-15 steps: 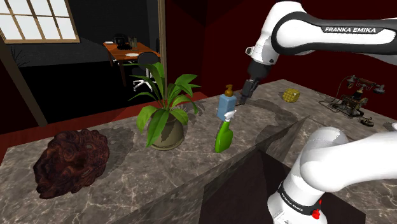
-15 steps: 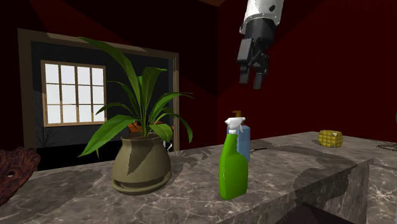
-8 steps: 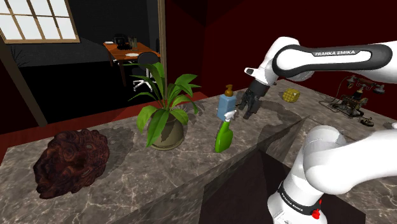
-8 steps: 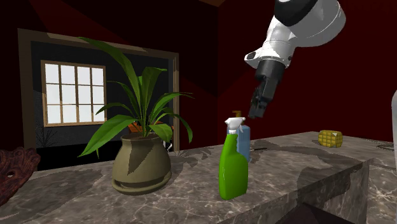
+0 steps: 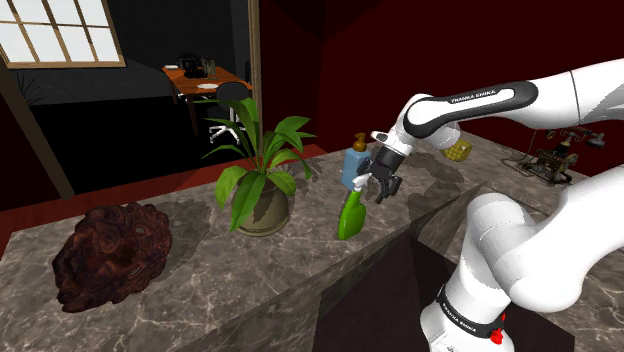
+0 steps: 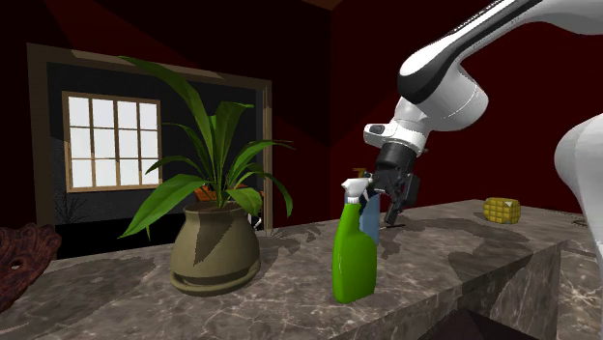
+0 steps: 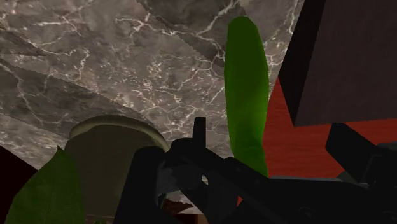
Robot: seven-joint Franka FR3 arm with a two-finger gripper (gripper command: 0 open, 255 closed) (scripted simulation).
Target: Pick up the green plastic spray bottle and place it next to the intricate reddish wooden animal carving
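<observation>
We see the black two-finger hand (image 5: 384,188) spread just beside the pale head of the green plastic spray bottle (image 5: 351,214), which stands upright mid-frame on the grey marble bench (image 5: 210,285). The reddish-brown knobbly carving (image 5: 112,252) sits at lower left.

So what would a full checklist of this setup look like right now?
Surface: grey veined stone counter, with a step in it.
Job's things: green spray bottle upright near the counter's edge; reddish carving far off at the shoulder view's left.
Clutter: potted plant between them; blue pump bottle just behind the spray bottle; small yellow object; old telephone.
Tool: black tool, open, close by the spray bottle's head, not holding it.
Cables: the telephone's thin dark cord, on the counter beside it.
Surroundings: dark red walls, a window, a desk beyond the doorway.
</observation>
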